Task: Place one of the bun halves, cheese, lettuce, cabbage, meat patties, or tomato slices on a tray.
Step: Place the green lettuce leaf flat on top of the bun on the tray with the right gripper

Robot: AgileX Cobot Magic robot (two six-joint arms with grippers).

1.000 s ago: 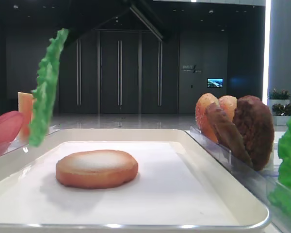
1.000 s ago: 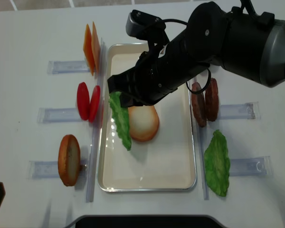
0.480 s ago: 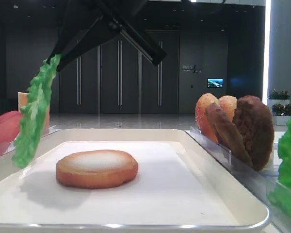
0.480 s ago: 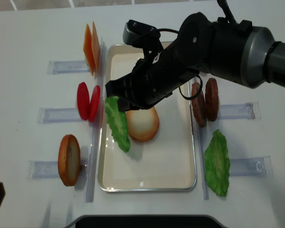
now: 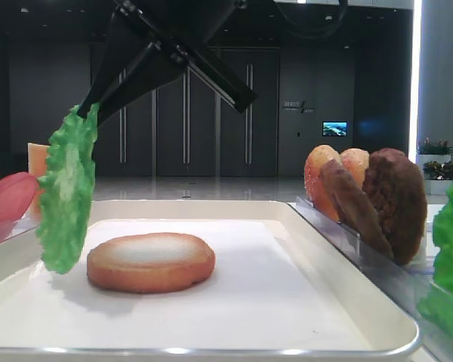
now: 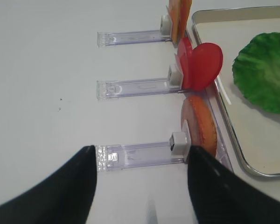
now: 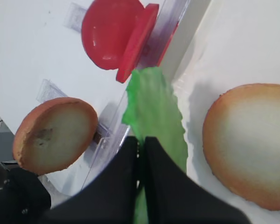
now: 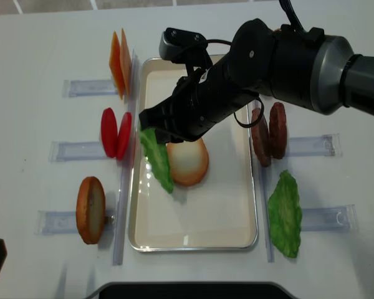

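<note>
White tabletop (image 8: 37, 56) carried the white tray (image 8: 249, 212) at centre, with clear slotted holders (image 8: 81, 87) ranged down both sides. Right gripper (image 8: 151, 128), reaching across the middle, had its fingers pressed together on the top edge of a lettuce leaf (image 8: 157, 161). Leaf hung edge-down below the gripper, long axis near vertical, over the tray's left strip. Its lower tip looked just clear of the liner. Flat bun half (image 8: 187, 160) lay on the tray just to the right of the leaf, pale face up; wrist view showed a narrow gap between them. Judgement: the placement turns on carrying the leaf rightward so it drapes over that bun, not onto bare liner.

Left gripper (image 6: 142, 186) sat over the table left of the holders, fingers spread, holding nothing, well apart from the tray.

Counts:
- bun halves: one on tray, one in the left holder (image 8: 90, 210), two domed ones seen only in the low view (image 5: 336, 177)
- tomato slices (image 8: 115, 133): two
- cheese slices (image 8: 119, 63): two
- meat patties (image 8: 269, 132): two
- lettuce: one held, one by the right holder (image 8: 285, 215)
</note>
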